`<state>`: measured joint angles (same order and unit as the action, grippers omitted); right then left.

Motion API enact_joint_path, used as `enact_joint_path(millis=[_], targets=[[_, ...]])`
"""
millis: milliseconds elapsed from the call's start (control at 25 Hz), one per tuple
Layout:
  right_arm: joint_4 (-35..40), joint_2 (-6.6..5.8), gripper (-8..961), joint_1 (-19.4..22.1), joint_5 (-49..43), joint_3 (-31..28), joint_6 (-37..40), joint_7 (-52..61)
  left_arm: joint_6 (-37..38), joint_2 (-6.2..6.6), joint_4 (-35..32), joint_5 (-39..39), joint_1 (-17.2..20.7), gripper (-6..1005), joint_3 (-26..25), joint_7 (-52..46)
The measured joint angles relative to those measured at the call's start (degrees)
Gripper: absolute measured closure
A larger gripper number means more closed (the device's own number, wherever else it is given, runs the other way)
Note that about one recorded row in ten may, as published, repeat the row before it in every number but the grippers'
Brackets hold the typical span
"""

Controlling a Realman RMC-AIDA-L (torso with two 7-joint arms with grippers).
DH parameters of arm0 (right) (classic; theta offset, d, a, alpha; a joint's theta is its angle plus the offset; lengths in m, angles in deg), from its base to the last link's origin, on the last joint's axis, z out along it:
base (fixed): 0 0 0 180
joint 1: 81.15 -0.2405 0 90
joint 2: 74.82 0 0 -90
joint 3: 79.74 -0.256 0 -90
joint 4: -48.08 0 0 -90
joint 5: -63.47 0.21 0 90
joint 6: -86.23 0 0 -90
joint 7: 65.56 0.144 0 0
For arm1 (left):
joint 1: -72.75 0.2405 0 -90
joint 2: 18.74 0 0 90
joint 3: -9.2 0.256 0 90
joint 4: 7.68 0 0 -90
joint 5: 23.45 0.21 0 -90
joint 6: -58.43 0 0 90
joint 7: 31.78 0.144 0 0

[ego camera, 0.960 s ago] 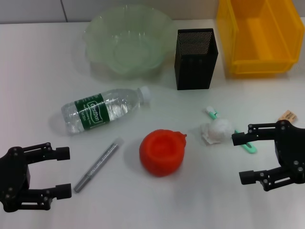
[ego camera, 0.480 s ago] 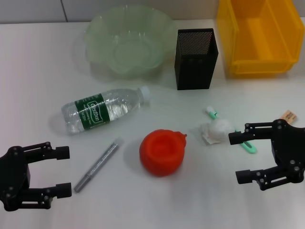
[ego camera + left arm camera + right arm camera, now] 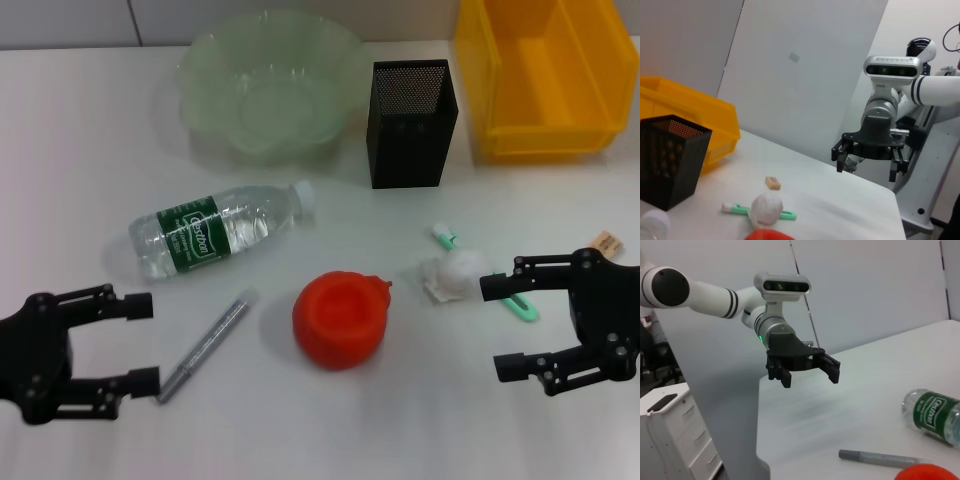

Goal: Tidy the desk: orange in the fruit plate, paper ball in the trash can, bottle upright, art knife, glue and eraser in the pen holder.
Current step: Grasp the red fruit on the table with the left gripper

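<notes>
The orange (image 3: 340, 320) lies at the table's middle front. The paper ball (image 3: 458, 272) sits to its right, on a green-white glue stick (image 3: 522, 306). The tan eraser (image 3: 605, 243) is at the far right. The bottle (image 3: 215, 230) lies on its side. A grey art knife (image 3: 205, 345) lies left of the orange. The fruit plate (image 3: 200, 60), pen holder (image 3: 410, 122) and trash can (image 3: 480, 100) stand along the back. My left gripper (image 3: 143, 342) is open, its fingertips just left of the knife. My right gripper (image 3: 497, 328) is open, just right of the paper ball.
The left wrist view shows my right gripper (image 3: 867, 167), the eraser (image 3: 772, 183), paper ball (image 3: 766, 209) and pen holder (image 3: 670, 165). The right wrist view shows my left gripper (image 3: 811, 380), the knife (image 3: 880, 458) and the bottle (image 3: 935, 415). The table's edge is near there.
My left gripper has moved a little forward and right, closer to the grey knife. My right gripper has shifted slightly left towards the paper ball. The objects have not moved.
</notes>
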<state>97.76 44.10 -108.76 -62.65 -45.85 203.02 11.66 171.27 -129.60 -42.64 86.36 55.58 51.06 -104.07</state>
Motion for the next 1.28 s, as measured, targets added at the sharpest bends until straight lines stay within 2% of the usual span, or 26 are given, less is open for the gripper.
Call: enact_joint_path(millis=[120,200,240,280,440,480,680,760,1040,1280], targets=[[1.25,-0.17,120,0.31,0.0,-0.48,0.05,1.08,-1.31,-1.54,-2.01,0.04,-0.89,183,-0.05,-0.31],[2.37,-0.32,120,0.39,-0.08,-0.83,0.25,2.15,-1.31,-1.54,-2.01,0.04,-0.89,187,-0.05,-0.31],[3.2,-0.38,120,0.41,-0.18,-1.0,0.37,2.84,-3.32,-3.17,-3.18,0.24,-1.65,188,0.13,-0.38],[3.91,-0.43,120,0.4,-0.24,-1.02,0.44,3.44,-5.43,-4.27,-3.41,0.53,-2.36,190,0.47,-0.29],[7.81,-0.53,120,0.01,-0.76,-0.61,0.92,8.1,-11.52,-7.06,-3.14,1.79,-4.28,196,0.86,0.69],[8.9,-0.65,120,-0.47,-1.31,-0.46,1.11,9.82,-12.84,-7.43,-2.57,1.87,-4.73,198,0.98,1.07],[11.24,-2.15,120,-4.51,-4.99,-0.31,3.04,17.72,-17.98,-7.67,5.09,1.57,-8.77,206,1.54,4.76],[11.31,-2.6,119,-6.29,-6.49,-0.3,3.51,19.77,-18.71,-7.76,6.0,1.61,-9.46,209,1.74,5.42],[12.43,-2.78,119,-9.56,-10.82,-0.22,2.51,21.95,-19.49,-7.92,6.67,1.31,-10.91,220,3.88,4.9],[15.49,-2.81,119,-9.57,-11.96,1.75,2.91,22.36,-24.82,-8.3,9.65,0.44,-13.0,230,6.8,3.2]])
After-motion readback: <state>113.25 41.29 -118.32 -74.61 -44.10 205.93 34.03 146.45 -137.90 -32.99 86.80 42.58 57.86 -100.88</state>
